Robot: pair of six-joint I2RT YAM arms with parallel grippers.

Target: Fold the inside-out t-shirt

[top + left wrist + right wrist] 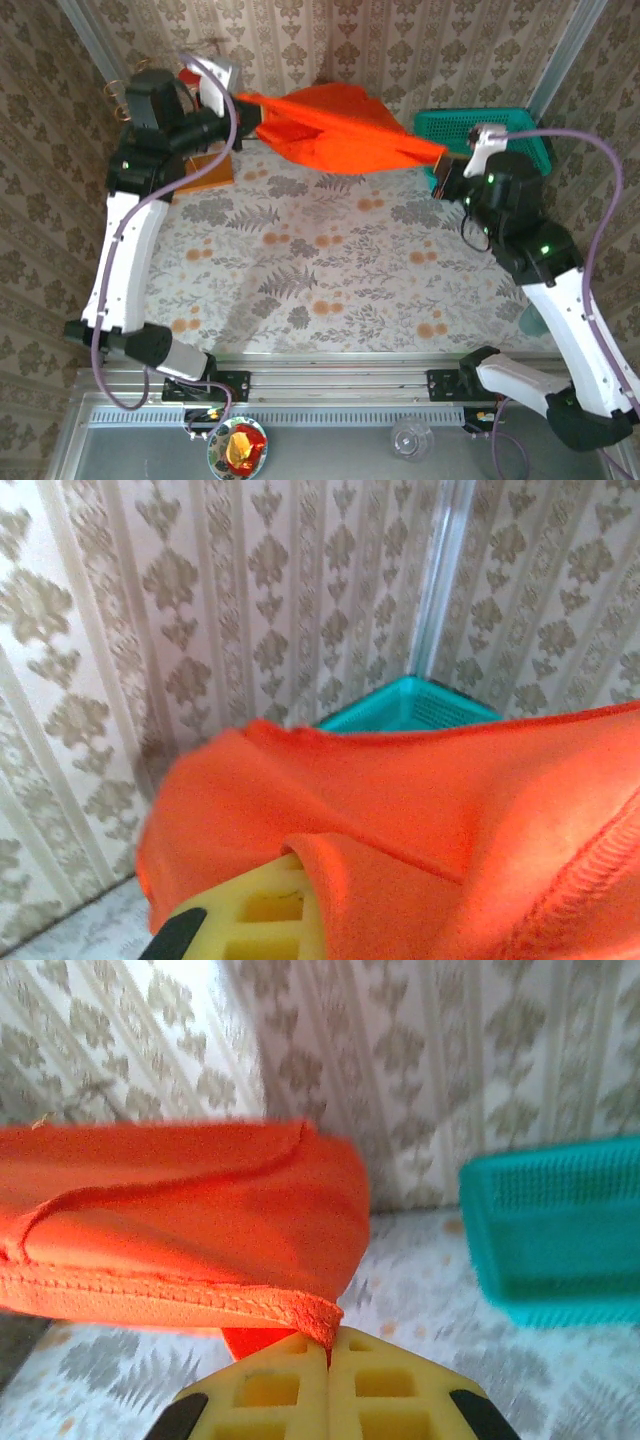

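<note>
Floral tabletop (330,262) beneath suspended t-shirt (335,130)

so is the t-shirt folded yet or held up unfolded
Held up, not folded: the t-shirt stretches bunched between the left gripper and right gripper, both shut on its edges.

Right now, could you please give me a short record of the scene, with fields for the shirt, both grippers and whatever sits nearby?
t-shirt: bright orange-red, stretched between both grippers over the far side of the table
left gripper: shut on the t-shirt's left end
right gripper: shut on the t-shirt's right end, at a stitched edge
basket: teal, far right corner, beside the right gripper
wooden block: flat, orange-brown, on the table near the left gripper
</note>
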